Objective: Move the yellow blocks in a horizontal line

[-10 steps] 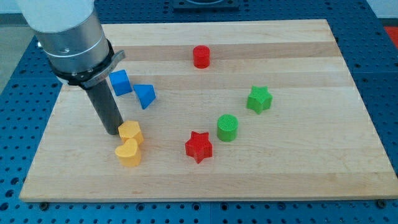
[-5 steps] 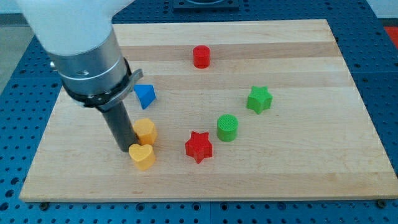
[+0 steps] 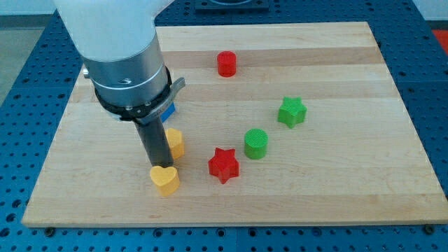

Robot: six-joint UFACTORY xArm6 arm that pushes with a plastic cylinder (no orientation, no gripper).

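Note:
A yellow heart block [image 3: 166, 180] lies near the board's lower left. A second yellow block [image 3: 175, 143], hexagonal, sits just above it, partly hidden behind my rod. My tip [image 3: 158, 166] stands between them, against the top of the heart and at the lower left of the other yellow block.
A red star [image 3: 223, 165] lies right of the yellow blocks, a green cylinder [image 3: 256, 143] beyond it, a green star [image 3: 292, 111] further right, and a red cylinder [image 3: 226, 64] at the top. A blue block [image 3: 169, 110] peeks out behind the arm. The wooden board [image 3: 350, 175] has edges all round.
My tip has moved to the right, pushing both yellow blocks rightward. The arm now hides the blue blocks almost entirely.

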